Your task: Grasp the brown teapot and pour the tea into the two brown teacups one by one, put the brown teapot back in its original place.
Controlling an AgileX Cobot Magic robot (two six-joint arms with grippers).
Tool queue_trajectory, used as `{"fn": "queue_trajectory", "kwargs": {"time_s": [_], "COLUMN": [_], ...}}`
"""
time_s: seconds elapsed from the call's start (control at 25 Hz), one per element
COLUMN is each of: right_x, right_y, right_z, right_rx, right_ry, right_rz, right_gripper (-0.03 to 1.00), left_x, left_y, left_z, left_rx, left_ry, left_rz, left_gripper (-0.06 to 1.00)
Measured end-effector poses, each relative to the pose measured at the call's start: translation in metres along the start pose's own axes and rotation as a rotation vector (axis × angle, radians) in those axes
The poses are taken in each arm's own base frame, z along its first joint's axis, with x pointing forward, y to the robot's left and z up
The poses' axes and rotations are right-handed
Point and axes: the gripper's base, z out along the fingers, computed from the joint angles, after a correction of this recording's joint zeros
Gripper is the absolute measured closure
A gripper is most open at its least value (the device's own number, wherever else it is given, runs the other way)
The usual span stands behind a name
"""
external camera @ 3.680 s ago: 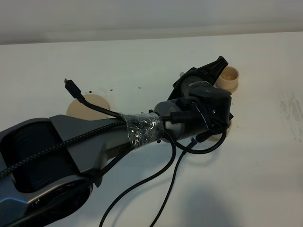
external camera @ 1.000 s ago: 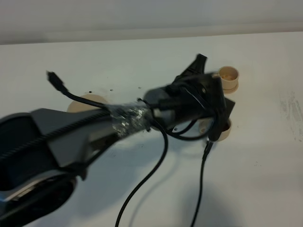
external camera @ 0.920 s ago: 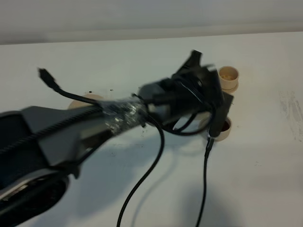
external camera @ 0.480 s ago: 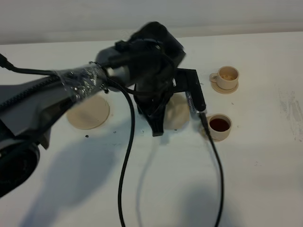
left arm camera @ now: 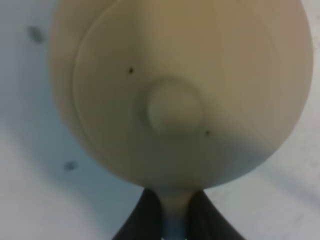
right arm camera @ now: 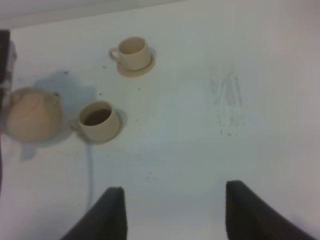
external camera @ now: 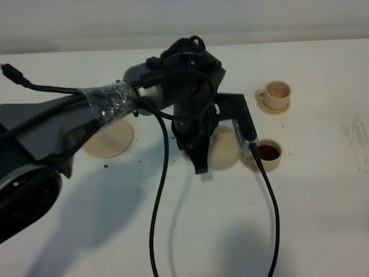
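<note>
Since half a second ago the left gripper has carried the brown teapot closer to the filled teacup, now just beside it, handle clamped. Second teacup: behind the filled teacup. Large saucer: well apart, left of the teapot. Right gripper: fingers spread, holding nothing.

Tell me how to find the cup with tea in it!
Start at the white table and find the round pale tan ceramic teapot. The small tan cylindrical cup right beside it holds dark brown tea, while its twin farther back shows only pale tan inside.
</note>
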Motion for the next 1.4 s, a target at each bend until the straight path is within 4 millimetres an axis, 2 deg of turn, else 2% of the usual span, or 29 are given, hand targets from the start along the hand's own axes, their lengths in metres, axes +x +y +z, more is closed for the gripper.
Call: {"fn": "queue_trajectory", "kwargs": {"time_s": [0.2, 0.44, 0.64, 0.84, 1.0, 1.16, 1.4], "right_x": [0.000, 0.000, 0.000, 0.000, 0.000, 0.000, 0.000], "right_y": [0.000, 0.000, 0.000, 0.000, 0.000, 0.000, 0.000], "right_z": [0.000, 0.000, 0.000, 0.000, 0.000, 0.000, 0.000], "right_rx": [0.000, 0.000, 0.000, 0.000, 0.000, 0.000, 0.000], "right_ry": [0.000, 0.000, 0.000, 0.000, 0.000, 0.000, 0.000], "right_rz": [0.000, 0.000, 0.000, 0.000, 0.000, 0.000, 0.000], "right_gripper": [0.50, 0.50, 0.50, 0.50, 0.50, 0.50, 0.50], "left_x": [-0.003, -0.022, -0.039, -0.054, -0.065, -0.071, -0.071], "left_y": [0.018, 0.047, 0.065, 0.070, 0.071, 0.071, 0.075], "left_z": [-0.019, -0.028, -0.006, 0.020, 0.034, 0.042, 0.039], "left_rx": [-0.172, -0.369, -0.477, -0.548, -0.593, -0.617, -0.658], "left_ry": [-0.038, -0.068, -0.029, 0.005, -0.039, -0.082, -0.063], "left_rz": [0.042, 0.066, 0.113, 0.203, 0.251, 0.279, 0.297], "left_gripper": [0.84, 0.84, 0.84, 0.84, 0.84, 0.84, 0.84]}}
